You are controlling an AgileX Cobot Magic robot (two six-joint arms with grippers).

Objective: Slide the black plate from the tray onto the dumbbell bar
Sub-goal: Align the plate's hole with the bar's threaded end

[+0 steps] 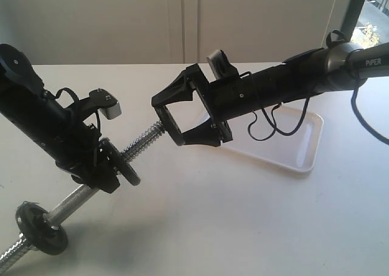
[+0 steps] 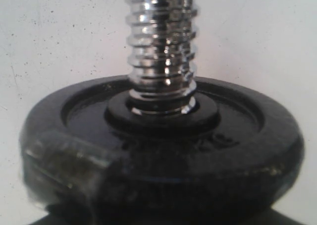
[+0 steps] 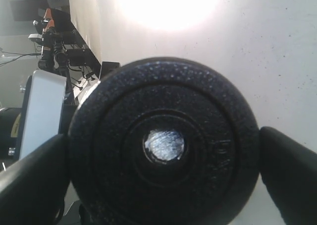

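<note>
Between the right fingers (image 3: 290,170), the black plate (image 3: 198,106) is clamped by its rim, one finger on each side. It is held in the air, well clear of the tray (image 1: 304,157), at the upper threaded end of the dumbbell bar (image 1: 143,140). The right wrist view shows a silver end face through the centre hole. Whether the thread tip has entered the hole cannot be told, and in the exterior view the plate is seen edge-on between the fingers.

Left fingers (image 1: 106,169): closed around the bar, which passes through them and is carried tilted above the counter (image 1: 243,215). The contact point itself is masked. In the left wrist view a black disc (image 1: 129,169) seated on the bar fills the lower picture, with a blurred grey patch over its rim that cannot be identified.

A second black disc (image 1: 39,227) sits near the bar's lower end, which is cut off at the picture edge.

Tray: white, on the counter behind the right arm. The arm and a hanging cable loop cover part of its floor, so that part cannot be checked.
</note>
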